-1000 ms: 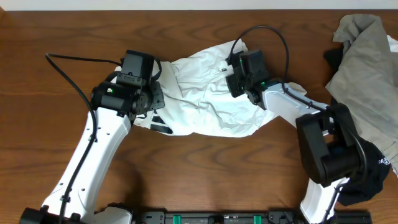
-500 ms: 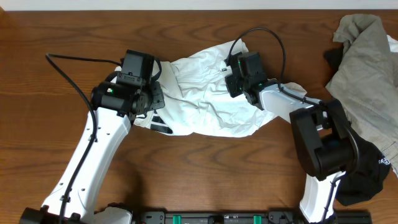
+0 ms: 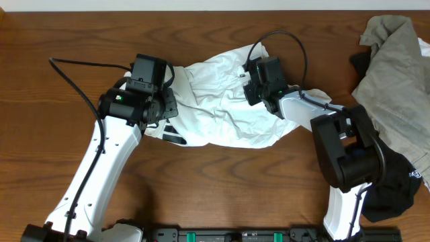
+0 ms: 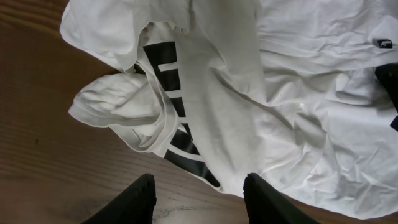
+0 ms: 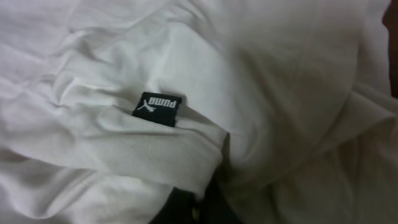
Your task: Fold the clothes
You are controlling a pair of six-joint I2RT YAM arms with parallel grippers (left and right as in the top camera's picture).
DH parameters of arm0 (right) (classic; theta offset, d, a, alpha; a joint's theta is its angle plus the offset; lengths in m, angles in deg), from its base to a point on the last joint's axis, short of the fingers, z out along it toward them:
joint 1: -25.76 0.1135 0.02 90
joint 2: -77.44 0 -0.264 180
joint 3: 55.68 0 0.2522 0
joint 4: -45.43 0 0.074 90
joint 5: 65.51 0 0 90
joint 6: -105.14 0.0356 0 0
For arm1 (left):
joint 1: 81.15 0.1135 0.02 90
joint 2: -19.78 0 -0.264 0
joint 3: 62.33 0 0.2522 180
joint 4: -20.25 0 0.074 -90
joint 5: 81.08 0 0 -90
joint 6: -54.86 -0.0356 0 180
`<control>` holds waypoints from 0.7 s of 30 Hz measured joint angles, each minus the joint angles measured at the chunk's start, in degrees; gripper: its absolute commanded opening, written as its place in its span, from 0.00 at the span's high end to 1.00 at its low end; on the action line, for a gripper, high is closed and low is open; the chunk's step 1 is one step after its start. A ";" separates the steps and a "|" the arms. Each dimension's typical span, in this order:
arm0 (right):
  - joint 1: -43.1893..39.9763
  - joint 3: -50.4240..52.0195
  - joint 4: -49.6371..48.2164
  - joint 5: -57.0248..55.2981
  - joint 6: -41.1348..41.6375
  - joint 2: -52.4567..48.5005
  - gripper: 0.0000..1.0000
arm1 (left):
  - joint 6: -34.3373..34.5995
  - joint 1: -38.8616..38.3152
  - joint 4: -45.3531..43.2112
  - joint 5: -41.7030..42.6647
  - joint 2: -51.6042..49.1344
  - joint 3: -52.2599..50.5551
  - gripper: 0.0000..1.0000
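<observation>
The clothes, a white T-shirt [image 3: 215, 111], lie crumpled in the middle of the table. Its black striped print [image 4: 180, 124] shows at the left edge, beside a bunched sleeve [image 4: 115, 102]. My left gripper [image 4: 199, 200] hovers open over bare wood just off that edge, with nothing between its fingers [image 4: 140, 199]. In the overhead view the left gripper [image 3: 161, 111] sits at the shirt's left side. My right gripper [image 5: 202, 206] is shut on a fold of the shirt [image 5: 280, 93] at the ribbed collar [image 5: 124, 155], just below the black label [image 5: 157, 107]. From overhead the right gripper [image 3: 257, 87] rests on the shirt's upper right.
A grey-olive garment [image 3: 396, 74] lies heaped at the right edge, with a black garment [image 3: 396, 191] under it near the right arm's base. The left arm's black cable [image 3: 74, 74] trails over the wooden table [image 3: 222, 181].
My right gripper has closed onto the shirt's collar fabric, and its arm has shifted slightly left. The left arm and gripper have not moved.
</observation>
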 measured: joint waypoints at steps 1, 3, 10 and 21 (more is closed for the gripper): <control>0.00 -0.02 0.02 -0.11 0.02 0.00 0.99 | 0.00 0.00 0.00 0.00 0.00 0.00 0.51; 0.00 -0.22 0.55 -0.24 0.04 0.00 0.99 | 0.00 0.00 0.00 0.00 0.00 0.00 0.51; -0.02 -2.80 9.51 -3.06 0.02 2.14 0.99 | 0.00 0.00 0.00 0.00 0.00 0.00 0.51; -0.02 -5.31 21.11 -6.34 -0.20 14.27 0.99 | 0.00 0.00 0.00 0.00 0.00 0.00 0.51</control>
